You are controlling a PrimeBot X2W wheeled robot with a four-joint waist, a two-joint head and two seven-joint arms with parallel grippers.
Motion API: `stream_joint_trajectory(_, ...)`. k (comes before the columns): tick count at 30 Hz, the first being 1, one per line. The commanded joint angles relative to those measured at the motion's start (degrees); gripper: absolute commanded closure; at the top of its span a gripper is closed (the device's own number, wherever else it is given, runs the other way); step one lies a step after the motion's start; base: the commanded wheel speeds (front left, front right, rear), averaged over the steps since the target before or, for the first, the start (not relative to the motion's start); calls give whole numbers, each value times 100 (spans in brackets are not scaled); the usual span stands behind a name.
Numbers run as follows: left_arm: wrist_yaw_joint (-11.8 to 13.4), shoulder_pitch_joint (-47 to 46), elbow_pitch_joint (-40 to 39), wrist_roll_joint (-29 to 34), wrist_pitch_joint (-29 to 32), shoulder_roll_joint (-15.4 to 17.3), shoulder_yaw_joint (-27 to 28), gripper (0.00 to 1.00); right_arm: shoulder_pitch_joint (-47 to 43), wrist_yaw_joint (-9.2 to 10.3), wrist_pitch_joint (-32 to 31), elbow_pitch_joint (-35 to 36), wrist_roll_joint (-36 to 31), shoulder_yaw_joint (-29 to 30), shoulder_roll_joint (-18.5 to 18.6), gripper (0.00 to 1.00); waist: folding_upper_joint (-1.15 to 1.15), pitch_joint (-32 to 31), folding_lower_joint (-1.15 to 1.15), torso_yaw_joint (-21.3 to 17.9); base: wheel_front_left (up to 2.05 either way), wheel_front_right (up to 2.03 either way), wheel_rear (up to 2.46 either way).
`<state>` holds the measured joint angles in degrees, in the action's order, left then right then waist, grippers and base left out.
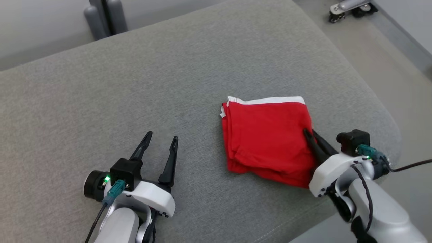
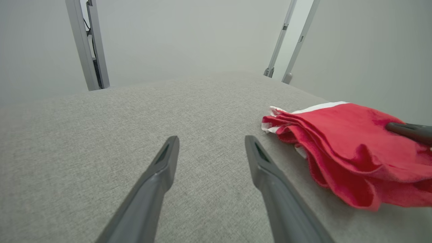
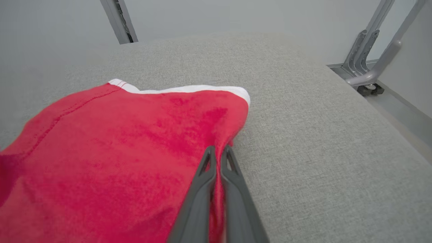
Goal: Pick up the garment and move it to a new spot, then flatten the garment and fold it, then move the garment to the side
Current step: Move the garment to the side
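A red garment (image 1: 266,136) with a white band along its far edge lies folded into a compact stack on the grey cushion (image 1: 168,77), right of centre. My right gripper (image 1: 308,133) is shut on the garment's right edge; in the right wrist view its gripper (image 3: 218,152) pinches a ridge of the red garment (image 3: 118,152) between the two closed fingers. My left gripper (image 1: 161,137) stands open over bare cushion, well left of the garment, holding nothing. In the left wrist view the left gripper (image 2: 211,141) spreads wide, with the garment (image 2: 347,145) off to the right.
The cushion's right edge (image 1: 388,114) curves down close beside the garment, with floor (image 1: 398,67) beyond. A wheeled metal base (image 1: 351,8) stands on the floor at the far right. Dark posts (image 1: 104,17) rise behind the cushion's far edge.
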<state>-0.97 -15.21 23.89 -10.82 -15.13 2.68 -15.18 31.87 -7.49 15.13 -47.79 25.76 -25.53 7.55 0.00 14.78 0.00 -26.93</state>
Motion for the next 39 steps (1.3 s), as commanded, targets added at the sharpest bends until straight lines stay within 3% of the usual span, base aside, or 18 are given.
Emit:
stream_joint_trajectory(1, -20, -116, 2, 40, 0, 42, 6, 0, 146, 0, -1, -46, -127, -81, 137, 100, 0, 167, 0, 193, 0, 0, 0)
stream_joint_trajectory(10, -56, -356, -11, 243, 0, 37, 67, 0, 1143, 1, -1, -723, -762, 3, 1204, 100, 0, 561, 0, 973, 0, 0, 0)
stream_joint_trajectory(21, -8, -533, -152, 238, 0, 36, -5, 0, 2123, 1, -2, -2147, -1447, 1149, 2326, 100, 0, 909, 0, 1825, 0, 0, 0)
stream_joint_trajectory(23, 9, -524, -155, 219, 1, 35, 8, 0, 2177, 1, -1, -2257, -1676, 1470, 2453, 0, 0, 928, 0, 1888, 0, 0, 0)
stream_joint_trajectory(29, 66, -403, -145, 164, 1, 37, 74, 0, 1992, 1, -2, -1844, -2268, 2703, 2330, 0, 0, 824, 0, 1946, 0, 0, 0)
stream_joint_trajectory(34, 148, -260, -188, 142, 0, 36, 227, 0, 1658, 1, -2, -880, -2664, 3372, 1678, 0, 0, 609, 0, 1935, 0, 0, 0)
stream_joint_trajectory(39, 153, -146, -202, 104, 0, 35, 352, 0, 1218, 1, -2, 6, -2664, 3479, 1112, 0, 0, 393, 0, 1927, 0, 0, 0)
